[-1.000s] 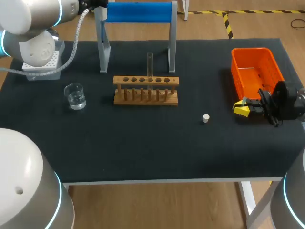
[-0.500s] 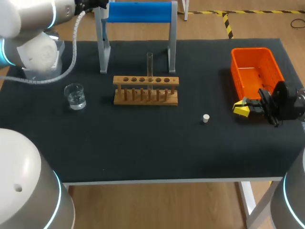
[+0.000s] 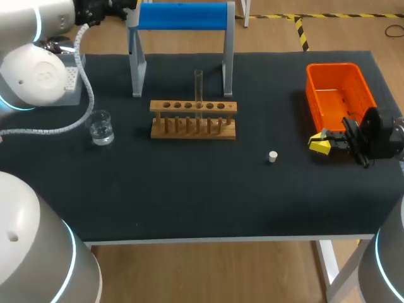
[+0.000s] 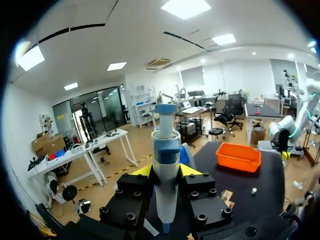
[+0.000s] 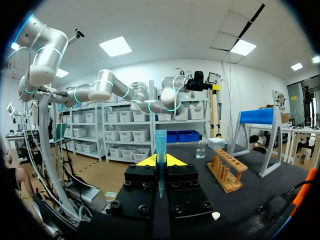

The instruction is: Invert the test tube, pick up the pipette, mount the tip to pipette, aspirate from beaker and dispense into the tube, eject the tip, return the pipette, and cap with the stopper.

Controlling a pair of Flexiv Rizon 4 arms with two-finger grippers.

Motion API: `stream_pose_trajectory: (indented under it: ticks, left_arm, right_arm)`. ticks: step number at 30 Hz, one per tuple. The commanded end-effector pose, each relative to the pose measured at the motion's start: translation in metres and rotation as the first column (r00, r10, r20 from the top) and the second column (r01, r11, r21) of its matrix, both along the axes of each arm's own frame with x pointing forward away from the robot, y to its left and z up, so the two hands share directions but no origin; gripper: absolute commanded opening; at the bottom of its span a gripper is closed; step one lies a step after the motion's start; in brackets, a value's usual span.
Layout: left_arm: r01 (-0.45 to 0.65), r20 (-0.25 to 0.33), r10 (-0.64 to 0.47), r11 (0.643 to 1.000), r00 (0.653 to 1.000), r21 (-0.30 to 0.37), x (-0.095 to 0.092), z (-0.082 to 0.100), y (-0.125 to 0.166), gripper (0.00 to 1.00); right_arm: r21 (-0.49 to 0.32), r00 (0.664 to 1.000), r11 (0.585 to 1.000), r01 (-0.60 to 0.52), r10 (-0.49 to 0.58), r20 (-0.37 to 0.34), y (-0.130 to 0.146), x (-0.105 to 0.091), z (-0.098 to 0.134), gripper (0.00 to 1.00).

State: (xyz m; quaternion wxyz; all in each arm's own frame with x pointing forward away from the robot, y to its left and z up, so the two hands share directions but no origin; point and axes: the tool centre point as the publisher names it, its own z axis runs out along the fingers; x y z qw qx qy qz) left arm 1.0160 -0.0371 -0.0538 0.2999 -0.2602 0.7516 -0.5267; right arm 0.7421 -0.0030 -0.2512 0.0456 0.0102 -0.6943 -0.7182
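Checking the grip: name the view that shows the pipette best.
Left wrist view: the pipette shows close up, clamped between the left tool's fingers. Head view: not discernible. Right wrist view: too far off to make out.

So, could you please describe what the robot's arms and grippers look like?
The left arm and right arm are rounded silver-white links with glowing cyan rings at the joints. A pale ribbed cable loops off the left arm. The left gripper and right gripper match: black blocky bodies studded with bolt heads, ending in bright yellow tips.
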Motion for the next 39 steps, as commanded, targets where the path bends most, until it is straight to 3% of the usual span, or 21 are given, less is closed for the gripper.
stream_pose_trajectory:
  ticks: [1, 12, 17, 20, 24, 30, 39]
  left_arm:
    - [0.420, -0.098, -0.424, 0.906, 0.900, -0.055, -0.019, 0.002, 0.008, 0.00]
    - [0.573, -0.065, -0.575, 0.818, 0.815, -0.049, -0.033, 0.001, -0.010, 0.00]
    - [0.593, -0.056, -0.595, 0.804, 0.802, -0.046, -0.039, 0.002, -0.018, 0.00]
    - [0.568, -0.051, -0.569, 0.823, 0.821, -0.027, -0.046, 0.004, -0.023, 0.00]
    - [0.485, -0.031, -0.485, 0.874, 0.874, -0.020, -0.057, 0.009, -0.029, 0.00]
    - [0.355, 0.015, -0.355, 0.934, 0.935, -0.043, -0.077, 0.018, -0.041, 0.00]
    - [0.341, 0.012, -0.341, 0.939, 0.940, -0.048, -0.103, 0.025, -0.068, 0.00]
  right_arm:
    - [-0.001, 1.000, 1.000, 0.000, 0.000, 0.001, -0.001, -0.001, 0.000, 0.00]
    - [-0.001, 1.000, 1.000, 0.000, 0.000, 0.001, -0.001, -0.001, 0.000, 0.00]
    - [-0.001, 1.000, 1.000, 0.000, 0.000, 0.001, -0.001, -0.001, 0.000, 0.00]
    - [-0.001, 1.000, 1.000, 0.000, 0.000, 0.001, -0.001, -0.001, 0.000, 0.00]
    - [-0.001, 1.000, 1.000, 0.000, 0.000, 0.001, -0.001, -0.001, 0.000, 0.00]
    - [-0.001, 1.000, 1.000, 0.000, 0.000, 0.001, -0.001, -0.001, 0.000, 0.00]
    - [-0.001, 1.000, 1.000, 0.000, 0.000, 0.001, -0.001, -0.001, 0.000, 0.00]
